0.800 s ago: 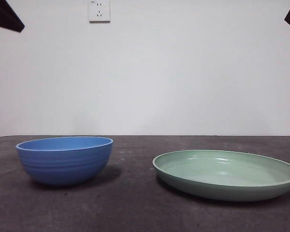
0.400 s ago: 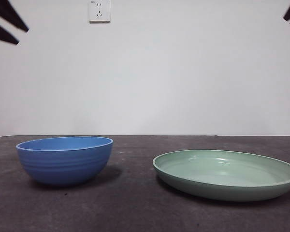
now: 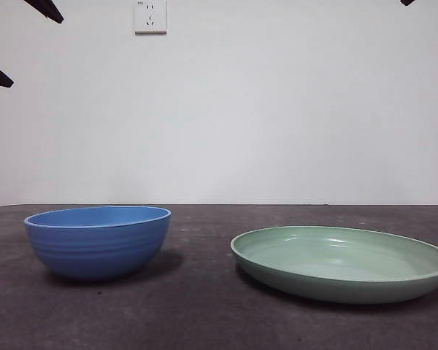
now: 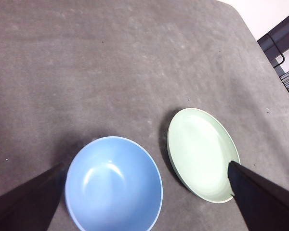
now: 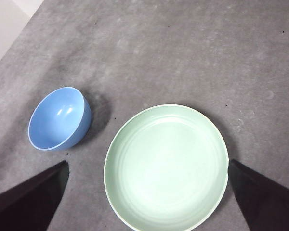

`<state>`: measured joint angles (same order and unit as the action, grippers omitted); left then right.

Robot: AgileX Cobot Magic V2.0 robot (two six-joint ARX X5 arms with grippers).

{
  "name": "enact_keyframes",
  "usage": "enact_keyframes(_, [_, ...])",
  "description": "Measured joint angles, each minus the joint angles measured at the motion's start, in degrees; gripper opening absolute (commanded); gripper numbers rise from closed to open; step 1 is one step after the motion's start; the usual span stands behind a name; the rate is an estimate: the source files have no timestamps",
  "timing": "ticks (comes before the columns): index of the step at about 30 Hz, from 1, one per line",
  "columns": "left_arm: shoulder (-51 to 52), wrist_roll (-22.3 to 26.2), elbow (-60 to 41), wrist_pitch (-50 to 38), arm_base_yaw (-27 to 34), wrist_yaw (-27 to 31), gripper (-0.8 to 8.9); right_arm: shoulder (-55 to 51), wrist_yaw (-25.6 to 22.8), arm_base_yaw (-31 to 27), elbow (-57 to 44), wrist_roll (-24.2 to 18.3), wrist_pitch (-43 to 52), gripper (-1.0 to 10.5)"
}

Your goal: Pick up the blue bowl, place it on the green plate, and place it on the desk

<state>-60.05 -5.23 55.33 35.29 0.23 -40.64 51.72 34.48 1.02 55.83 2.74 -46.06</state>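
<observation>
The blue bowl (image 3: 96, 240) stands upright on the desk (image 3: 204, 313), empty, with the green plate (image 3: 342, 262) beside it on the same surface; a strip of bare desk separates them and they do not touch. The plate lies flat and holds nothing. The left gripper (image 4: 144, 192) hangs high above both, its jaws spread wide apart, the bowl (image 4: 113, 184) and part of the plate (image 4: 203, 153) showing between them. The right gripper (image 5: 147, 192) also hangs high, jaws wide apart over the plate (image 5: 166, 166), with the bowl (image 5: 59, 118) off to one side. Neither gripper touches anything. A socket (image 3: 150, 15) sits on the white wall behind
</observation>
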Motion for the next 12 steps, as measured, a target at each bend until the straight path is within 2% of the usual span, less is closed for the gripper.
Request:
enact_keyframes(5, [-0.39,-0.24,0.07,2.05,-0.04,1.16,6.82,0.0,0.0,0.0,0.0,0.02,-0.02,5.8])
enact_keyframes(12, [-6.71,0.02,0.26,12.17,-0.09,10.8,6.82,0.0,0.02,0.0,0.0,0.02,-0.02,5.8])
